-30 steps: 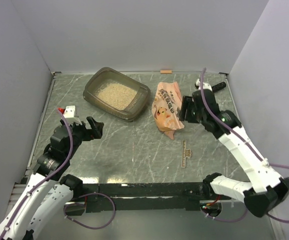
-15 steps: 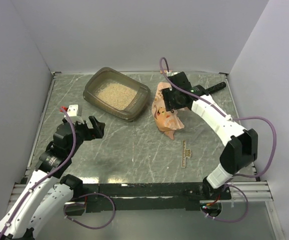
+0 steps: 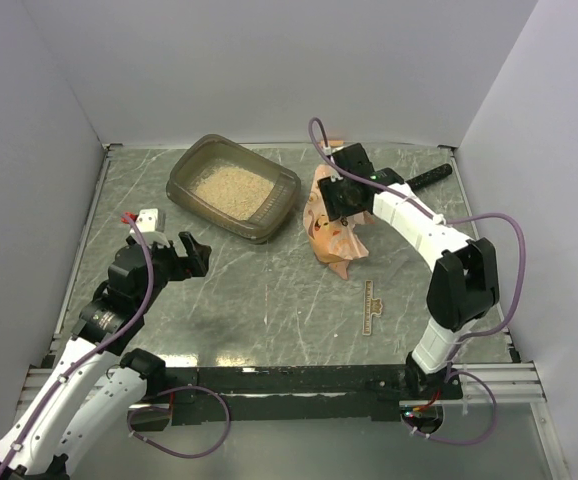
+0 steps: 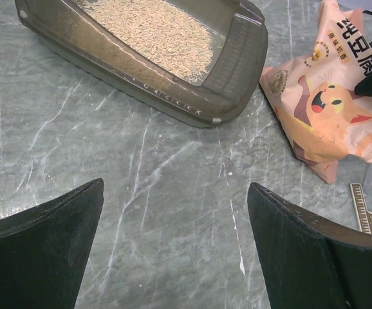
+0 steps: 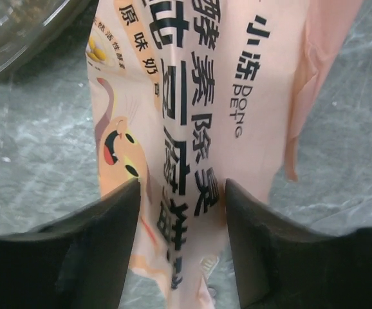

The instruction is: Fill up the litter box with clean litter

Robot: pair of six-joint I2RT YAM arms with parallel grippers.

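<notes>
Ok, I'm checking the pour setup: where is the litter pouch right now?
Top view: the litter pouch lies on the table right of centre, just right of the litter box, with the right gripper over its far end.

Under the black right gripper, the pouch is orange-pink with dark characters and a cartoon animal; left of it, beige litter, translucent grey-brown litter box, white-veined grey table.

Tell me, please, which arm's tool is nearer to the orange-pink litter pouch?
Right. The right tool is directly over the pouch, open and astride it in the wrist view. The left tool is open and well off to the pouch's left, apart from it.
</notes>
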